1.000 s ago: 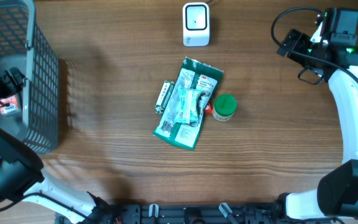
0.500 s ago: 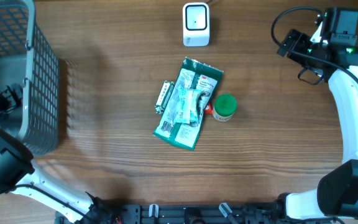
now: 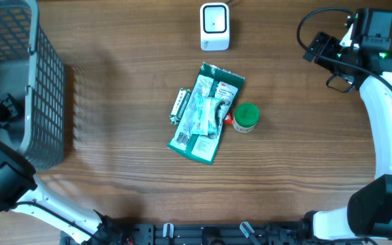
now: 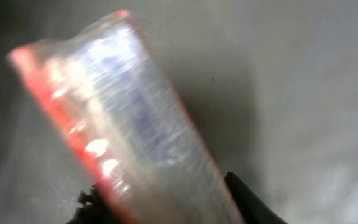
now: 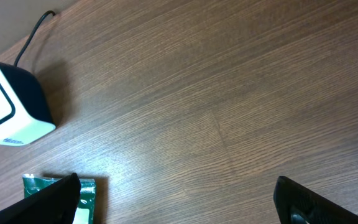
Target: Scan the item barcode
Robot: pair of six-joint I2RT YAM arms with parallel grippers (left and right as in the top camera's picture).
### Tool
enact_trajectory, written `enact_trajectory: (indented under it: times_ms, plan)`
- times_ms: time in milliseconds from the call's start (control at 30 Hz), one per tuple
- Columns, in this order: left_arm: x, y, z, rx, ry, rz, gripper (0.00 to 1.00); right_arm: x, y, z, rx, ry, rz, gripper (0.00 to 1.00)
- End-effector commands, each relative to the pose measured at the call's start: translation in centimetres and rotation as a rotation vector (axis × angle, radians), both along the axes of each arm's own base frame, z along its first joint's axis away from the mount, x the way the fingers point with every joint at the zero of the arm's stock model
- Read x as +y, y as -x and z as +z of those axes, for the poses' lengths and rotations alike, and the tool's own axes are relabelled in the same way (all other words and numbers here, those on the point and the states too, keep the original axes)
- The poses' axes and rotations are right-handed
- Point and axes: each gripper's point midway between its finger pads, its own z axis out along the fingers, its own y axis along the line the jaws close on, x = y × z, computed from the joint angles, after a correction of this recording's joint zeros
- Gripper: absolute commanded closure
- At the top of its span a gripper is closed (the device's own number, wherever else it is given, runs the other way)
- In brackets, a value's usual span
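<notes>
Left side, near edge of bench [image 3: 128, 170]: the left arm reaches into the grey mesh basket [image 3: 46, 82], which stands at the bench's left edge.

Left claw [image 4: 160, 186]: the left wrist view shows it over the basket's grey floor, with a clear packet [image 4: 123, 118] rising between its fingers. The packet has a red edge and faint blue print. It is tilted, top leaning left. Both dark fingers [image 4: 247, 202] bear on the packet's lower end, so the claw reads as pinching it. The picture is motion-blurred and the print is illegible. Item location: inside the basket, in the left claw.

Mid bench: a green printed packet [image 3: 218, 83] lies flat and slightly slanted.
- A clear bag [image 3: 206, 114] with pale contents lies on top of it.
- A small grey-white part [image 3: 180, 105] sits against its left edge.
- A green-lidded jar [image 3: 246, 116] stands just beside its right edge.

Far right: the right claw [image 5: 176, 180] hangs above bare wood with fingers spread wide and nothing between them. One corner of the green packet shows past one finger.

Far edge, centre: the white scanner [image 3: 214, 26] with a dark-rimmed white face stands well apart from the pile. Its cable trails away behind it.
</notes>
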Motion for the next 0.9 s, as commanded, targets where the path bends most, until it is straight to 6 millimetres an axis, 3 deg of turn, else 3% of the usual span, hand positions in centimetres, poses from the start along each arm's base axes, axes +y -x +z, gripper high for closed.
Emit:
enact_trajectory:
  times_ms: [0, 100, 333, 500, 600, 667, 700, 767, 867]
  plan:
    - [-0.2, -0.2, 0.9, -0.03, 0.024, 0.028, 0.77, -0.4, -0.1, -0.3, 0.008, 0.008, -0.018, 0.0]
    - [0.4, -1.1, 4.2, -0.096, -0.014, 0.049, 0.95, -0.4, -0.1, -0.3, 0.008, 0.008, -0.018, 0.0]
    - [0.5, -1.8, 11.9, -0.245, -0.095, 0.082, 0.96, -0.4, -0.1, -0.3, 0.008, 0.008, -0.018, 0.0]
    - [-2.6, -3.1, 18.7, -0.427, -0.075, 0.049, 0.96, -0.4, -0.1, -0.3, 0.008, 0.008, -0.018, 0.0]
    - [-6.3, -3.7, 23.0, -0.52, -0.045, 0.013, 0.96, -0.4, -0.1, -0.3, 0.008, 0.009, -0.018, 0.0]
    - [-9.7, -4.0, 25.4, -0.568, -0.017, -0.04, 0.96, -0.4, -0.1, -0.3, 0.008, 0.009, -0.017, 0.0]
    - [-12.7, -4.1, 26.9, -0.587, 0.006, -0.086, 0.96, -0.4, -0.1, -0.3, 0.008, 0.009, -0.017, 0.01]
    - [-17.6, -4.2, 28.0, -0.587, 0.044, -0.171, 0.96, -0.4, -0.1, -0.3, 0.008, 0.009, -0.017, 0.01]
    - [-24.1, -4.1, 27.3, -0.522, 0.121, -0.302, 0.96, -0.4, -0.1, -0.3, 0.008, 0.009, -0.017, 0.0]
